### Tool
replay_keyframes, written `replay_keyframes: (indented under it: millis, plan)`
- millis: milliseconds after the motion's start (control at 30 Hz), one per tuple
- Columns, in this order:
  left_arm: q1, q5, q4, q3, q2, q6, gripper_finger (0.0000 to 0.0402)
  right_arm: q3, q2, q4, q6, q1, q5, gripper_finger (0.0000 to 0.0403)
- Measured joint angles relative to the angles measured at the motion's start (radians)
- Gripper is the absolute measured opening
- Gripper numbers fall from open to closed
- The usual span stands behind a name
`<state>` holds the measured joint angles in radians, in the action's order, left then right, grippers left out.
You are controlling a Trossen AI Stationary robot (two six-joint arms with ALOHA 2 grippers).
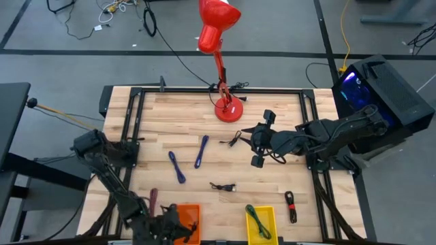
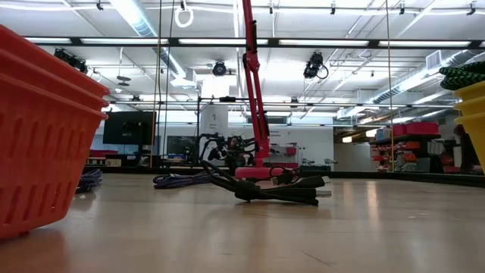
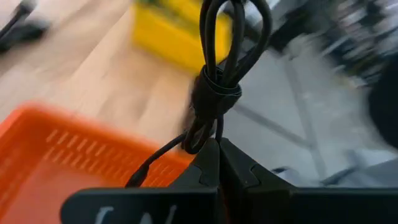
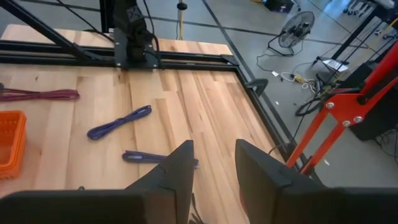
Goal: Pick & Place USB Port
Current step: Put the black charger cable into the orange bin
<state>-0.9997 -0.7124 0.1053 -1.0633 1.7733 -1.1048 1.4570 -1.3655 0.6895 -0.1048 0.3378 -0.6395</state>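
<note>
1. Your left hand (image 3: 217,152) is pinched fully together on a bundled black USB cable (image 3: 214,93), gripping it just below its wrapped waist so the loop stands up above the fingertips (image 3: 205,165) and a loose tail trails down beside them.
2. Directly under that hand sits the orange slatted plastic bin (image 3: 56,149); in the overhead view the hand (image 1: 170,223) hangs at the bin (image 1: 193,212), at the table's near edge. The cable looks carried there to be dropped in.
3. Just beyond the hand, on the same edge, stands a yellow plastic bin (image 1: 269,219) already holding a green coiled cable (image 1: 257,219), which suggests sorting by colour or type.
4. Your right hand (image 4: 214,165) hovers with its fingers partly apart and nothing between them, over the pale wooden slat table (image 1: 272,129), beside the red desk lamp (image 1: 227,109).
5. Ahead of that empty hand lie two purple bundled cables (image 4: 119,122), apart from each other; another black cable (image 1: 223,186) and a red-and-black one (image 1: 291,205) wait nearer the bins.
6. Judged from this, release into the orange bin is the step in hand; the dangling tail could catch on the rim.
</note>
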Motion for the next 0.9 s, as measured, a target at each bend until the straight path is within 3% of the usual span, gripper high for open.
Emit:
replay_keyframes:
  millis: [167,533,900]
  plan:
    - [0.003,-0.001,-0.231,-0.058,0.026,-0.179,0.0000,0.000,0.000,0.004,0.000,0.000,0.003,0.0118]
    - [0.006,0.031,-0.244,-0.058,0.026,-0.223,0.0007,0.000,0.000,0.031,-0.009,0.003,0.002,0.0118]
    - [0.015,0.055,-0.242,-0.058,0.026,-0.219,0.0073,0.000,0.000,0.034,-0.007,0.003,0.001,0.0118]
